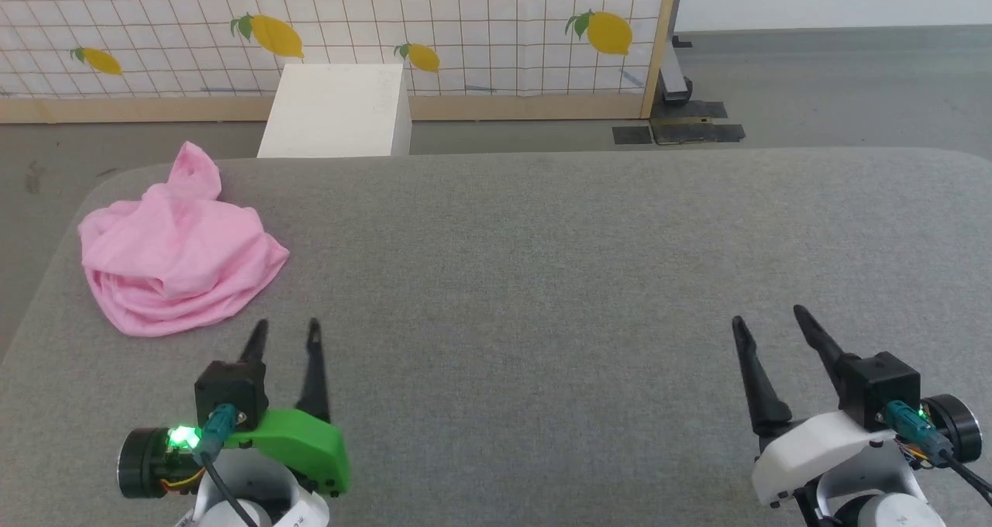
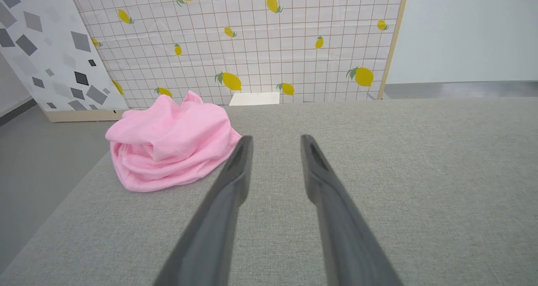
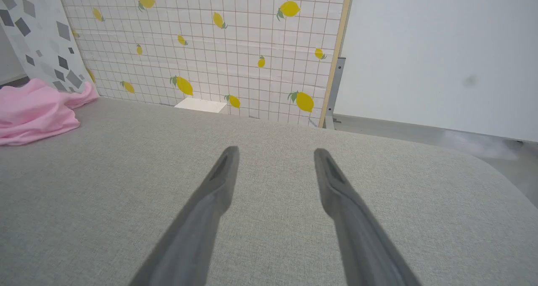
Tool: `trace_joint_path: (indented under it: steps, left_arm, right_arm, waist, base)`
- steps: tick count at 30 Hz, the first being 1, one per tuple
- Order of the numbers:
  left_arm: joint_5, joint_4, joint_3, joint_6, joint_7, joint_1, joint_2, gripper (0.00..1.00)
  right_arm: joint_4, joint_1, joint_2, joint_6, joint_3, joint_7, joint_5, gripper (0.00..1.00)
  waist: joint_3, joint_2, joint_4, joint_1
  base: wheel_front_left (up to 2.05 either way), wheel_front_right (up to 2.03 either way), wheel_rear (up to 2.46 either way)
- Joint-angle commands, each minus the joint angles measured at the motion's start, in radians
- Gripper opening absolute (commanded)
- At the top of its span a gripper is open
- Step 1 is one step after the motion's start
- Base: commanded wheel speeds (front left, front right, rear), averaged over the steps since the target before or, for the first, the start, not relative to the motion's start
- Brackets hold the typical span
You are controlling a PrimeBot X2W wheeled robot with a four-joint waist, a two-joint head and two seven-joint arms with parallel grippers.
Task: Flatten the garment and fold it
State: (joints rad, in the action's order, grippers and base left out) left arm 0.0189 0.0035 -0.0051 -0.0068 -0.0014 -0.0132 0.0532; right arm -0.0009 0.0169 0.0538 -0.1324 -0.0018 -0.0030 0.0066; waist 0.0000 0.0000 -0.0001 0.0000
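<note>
The garment (image 1: 174, 252) is a light-pink, wrinkly heap bunched up near the far left corner of the grey table (image 1: 542, 279). In the left wrist view the garment (image 2: 170, 141) lies just left of and beyond my fingertips. My left gripper (image 1: 287, 327) hovers open and empty, a short way in front of and to the right of the heap, not touching it. My right gripper (image 1: 767, 315) stands open and empty at the near right of the table, far from the cloth. The right wrist view catches the garment (image 3: 35, 111) at its left edge.
A white box (image 1: 337, 108) stands on the floor behind the table's far edge. A lemon-patterned grid screen (image 1: 349, 23) rises behind it. The table's left edge (image 1: 46, 271) runs close to the garment, with grey floor (image 1: 837, 85) beyond.
</note>
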Motion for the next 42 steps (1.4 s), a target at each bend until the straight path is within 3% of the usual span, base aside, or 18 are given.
trace_joint_path:
  steps: [1,42]
  left_arm:
    - [0.002,0.005,-0.004,0.001,-0.006,-0.003,0.000,1.00]
    - [0.056,0.083,-0.063,0.024,-0.091,-0.045,-0.001,1.00]
  right_arm:
    - [0.001,-0.001,0.000,0.000,-0.001,-0.006,0.000,1.00]
    - [0.026,-0.011,-0.001,0.001,-0.034,-0.091,0.023,1.00]
  waist:
    - [0.000,0.0000,0.000,0.0000]
    - [-0.007,0.0000,0.008,0.0000]
  base:
    - [0.00,0.00,0.00]
    - [0.00,0.00,0.00]
